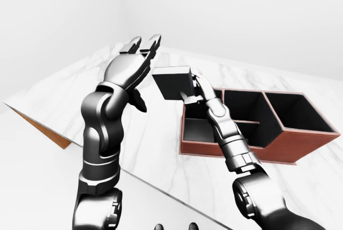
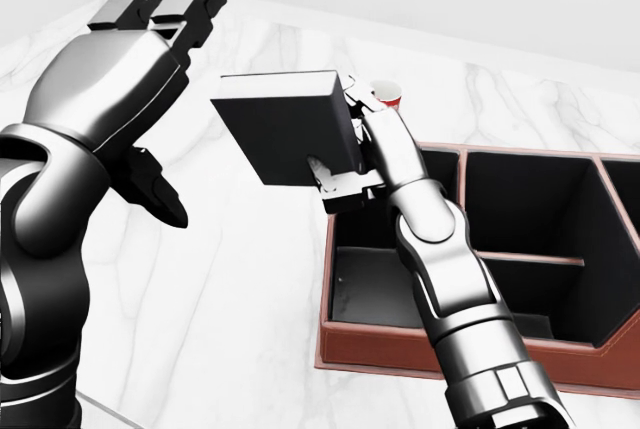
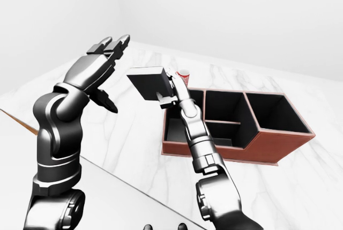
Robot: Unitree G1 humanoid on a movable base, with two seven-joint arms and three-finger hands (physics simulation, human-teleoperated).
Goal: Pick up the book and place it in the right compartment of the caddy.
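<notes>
Gripping the rigid, seemingly light, slick-covered book (image 2: 285, 124) along its right edge only, the right hand (image 2: 350, 154) risks pivoting; the left hand (image 2: 120, 54) hovers open, empty.

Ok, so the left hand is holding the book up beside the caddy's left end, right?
Not quite: the right hand is shut on the book, as the head view shows. The left hand stands open and apart from it. The book is raised beside the caddy at its left end.

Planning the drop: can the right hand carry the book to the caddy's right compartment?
Probably yes: the right hand holds the black book above the brown leather caddy; its right compartment shows nothing inside.
</notes>
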